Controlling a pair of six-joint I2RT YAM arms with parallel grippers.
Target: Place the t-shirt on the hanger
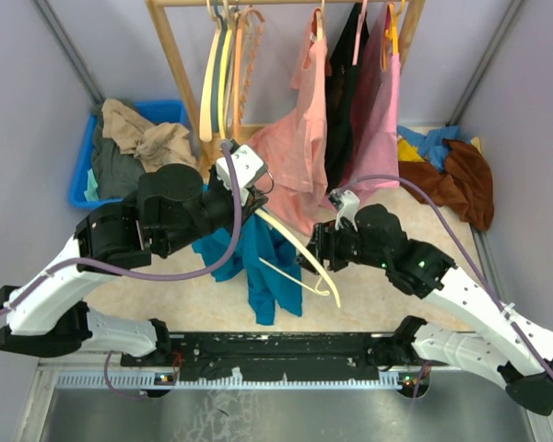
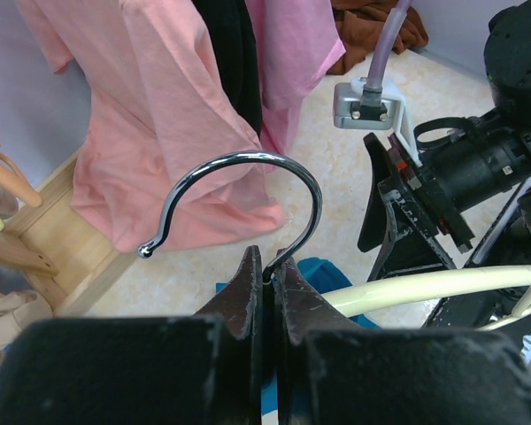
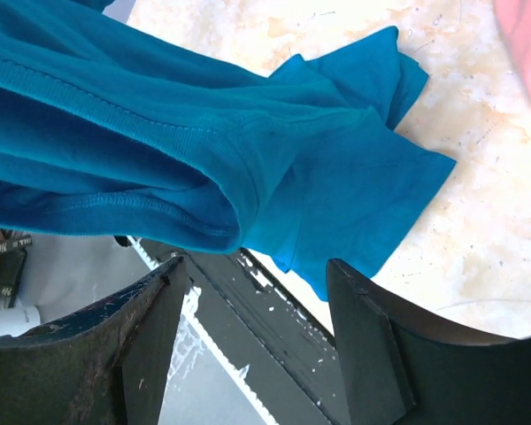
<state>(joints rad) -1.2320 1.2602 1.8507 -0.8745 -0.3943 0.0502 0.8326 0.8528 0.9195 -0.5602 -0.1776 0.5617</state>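
Beige worktop (image 1: 184,299) from above: left gripper (image 1: 249,177) holds the hanger (image 1: 300,249), t-shirt (image 1: 263,267) hanging just below, clothes rack (image 1: 175,55) close behind. Left wrist: jaws clamped on the stem of the hook (image 2: 248,156). Right wrist: right gripper (image 3: 255,266) stands apart, cloth just beyond its fingertips; likely mid-threading, next pinching the hem, open room rightward.

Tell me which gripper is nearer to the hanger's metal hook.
Left. The left gripper is shut on the base of the hook, touching it. The right gripper is open beside the t-shirt, farther down the hanger.
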